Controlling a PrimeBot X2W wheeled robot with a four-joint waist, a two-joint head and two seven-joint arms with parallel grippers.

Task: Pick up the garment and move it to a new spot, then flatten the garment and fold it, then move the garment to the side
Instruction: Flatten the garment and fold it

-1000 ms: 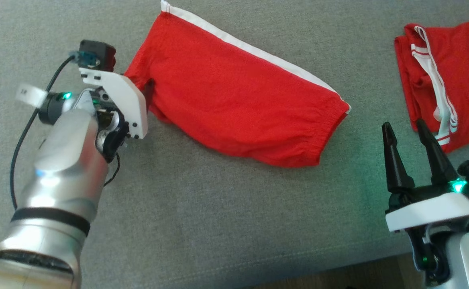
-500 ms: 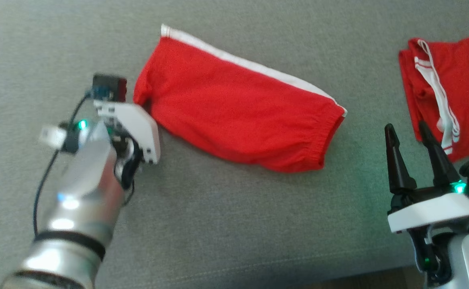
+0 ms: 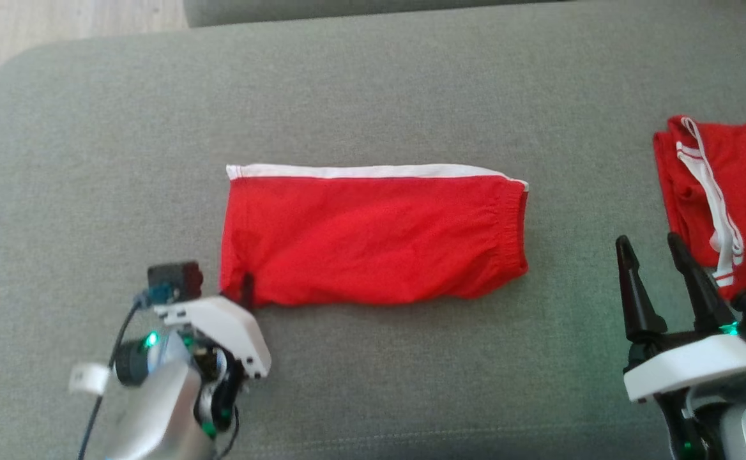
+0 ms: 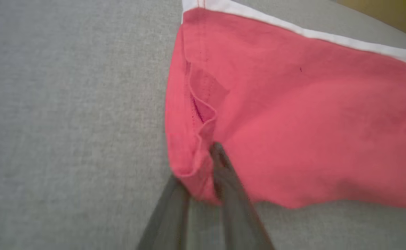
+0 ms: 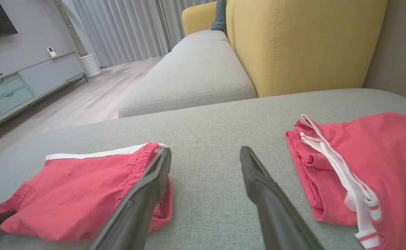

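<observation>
The garment is a pair of red shorts with a white side stripe, folded into a flat band that lies level across the grey cushion. My left gripper is shut on its near left corner. In the left wrist view one dark finger lies on top of the cloth and the other goes under the hem, where the left gripper pinches it. My right gripper stands open at the lower right, a little past the elastic waistband end, with nothing inside the right gripper.
A second red garment with white cords lies folded at the right, close to my right fingers. The grey cushion stretches wide behind the shorts. A yellow sofa back, wood floor and a low cabinet lie beyond.
The head camera has tilted, shifting the whole picture. My left gripper has closed on the shorts' left corner and drawn it nearer, so the shorts now lie level instead of slanted. The right arm kept still.
</observation>
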